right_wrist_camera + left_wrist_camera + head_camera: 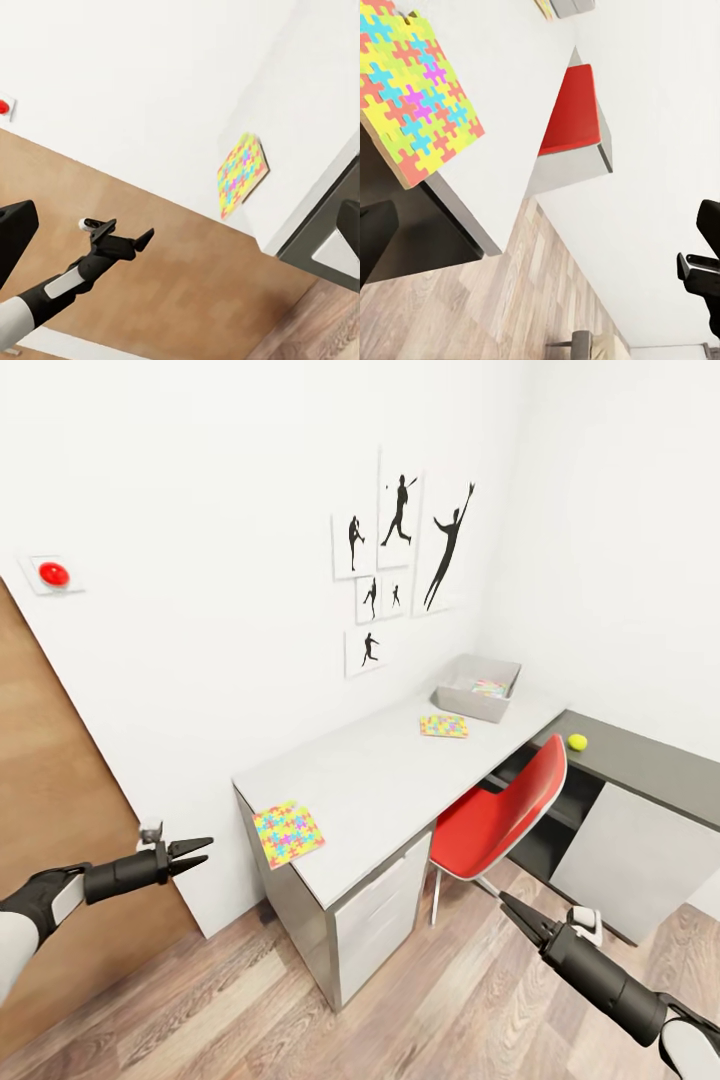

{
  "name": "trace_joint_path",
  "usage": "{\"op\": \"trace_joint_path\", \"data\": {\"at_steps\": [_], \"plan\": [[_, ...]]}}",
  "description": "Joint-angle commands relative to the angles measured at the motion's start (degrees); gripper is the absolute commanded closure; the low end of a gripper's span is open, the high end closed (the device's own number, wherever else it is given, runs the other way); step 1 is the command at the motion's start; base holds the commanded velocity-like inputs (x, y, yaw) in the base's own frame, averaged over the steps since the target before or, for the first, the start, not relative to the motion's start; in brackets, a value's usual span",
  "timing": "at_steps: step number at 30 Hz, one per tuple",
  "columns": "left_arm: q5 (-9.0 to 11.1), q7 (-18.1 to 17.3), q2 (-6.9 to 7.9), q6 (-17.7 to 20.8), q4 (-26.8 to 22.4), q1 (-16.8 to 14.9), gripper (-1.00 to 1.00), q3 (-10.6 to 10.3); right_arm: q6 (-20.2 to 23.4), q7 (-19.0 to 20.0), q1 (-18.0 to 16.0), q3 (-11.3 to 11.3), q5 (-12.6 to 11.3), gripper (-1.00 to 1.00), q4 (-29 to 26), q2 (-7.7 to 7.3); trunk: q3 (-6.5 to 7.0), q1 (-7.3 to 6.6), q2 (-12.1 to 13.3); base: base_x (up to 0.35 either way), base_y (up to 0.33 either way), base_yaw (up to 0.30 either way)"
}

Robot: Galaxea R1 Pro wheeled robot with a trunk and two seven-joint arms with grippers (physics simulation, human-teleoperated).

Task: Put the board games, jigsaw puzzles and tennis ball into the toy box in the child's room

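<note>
Your nearest jigsaw puzzle (pixel 288 833), a thin square of interlocking yellow, pink, blue, green and orange pieces, lies at the near corner of the pale worktop (pixel 390 780), one corner just overhanging the edge, a short way ahead of and to the right of your left end effector (pixel 195 852). That end effector hangs in the air beside the worktop's end, its two dark fingers wide apart, holding and touching nothing, with the brown door (pixel 50 810) behind it. The second jigsaw puzzle (pixel 444 726) lies flat farther along the worktop, just beside the toy box (pixel 478 687), a shallow pale grey tray with sloping sides near the far wall; a colourful flat item shows inside it, too small to identify. The tennis ball (pixel 577 741), small and yellow-green, rests on the lower dark grey section, well ahead of your right end effector (pixel 508 905). That end effector hovers above the wood-plank floor (pixel 450 1000) just this side of the red chair (pixel 505 815), fingers wide open, gripping nothing. Black baseball-player silhouette pictures (pixel 400 565) hang on the white wall above the worktop.
</note>
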Motion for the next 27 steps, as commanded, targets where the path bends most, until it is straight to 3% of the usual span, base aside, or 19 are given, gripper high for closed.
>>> {"op": "trace_joint_path", "data": {"at_steps": [1, 5, 12, 23, 27], "plan": [[0.14, -0.08, -0.06, 0.58, 0.01, -0.05, -1.0, -0.02, 0.4, -0.02, -0.04, -0.15, -0.31, -1.0, 0.03, 0.0, -0.26, 0.24, -0.48, 0.0, 0.0, 0.0], [0.18, 0.25, -0.71, 0.13, 0.01, -0.04, -1.0, -0.01, 0.39, -0.05, -0.04, -0.56, -0.32, -1.0, 0.17, 0.0, -0.98, 1.11, -2.09, 0.0, 0.0, 0.0], [0.13, 0.35, -3.17, -0.89, 0.09, 0.0, -1.0, -0.08, 0.26, -0.18, -0.04, -0.65, -0.3, -1.0, 0.14, 0.17, -2.24, 2.65, -4.89, 0.0, 0.0, 0.0], [0.31, -0.38, -2.98, -0.98, 0.81, 0.02, -1.0, -0.03, 0.22, -0.5, -0.04, -0.68, -0.18, -1.0, 0.33, 0.35, -4.21, 5.07, -9.3, 0.0, 0.0, 0.0], [0.36, -0.35, -3.31, -0.6, 2.66, 0.14, -1.0, -0.01, 0.22, -0.46, -0.04, -0.72, -0.24, -1.0, 0.4, 0.29, -4.21, 5.07, -9.3, 0.0, 0.0, 0.0]]}}
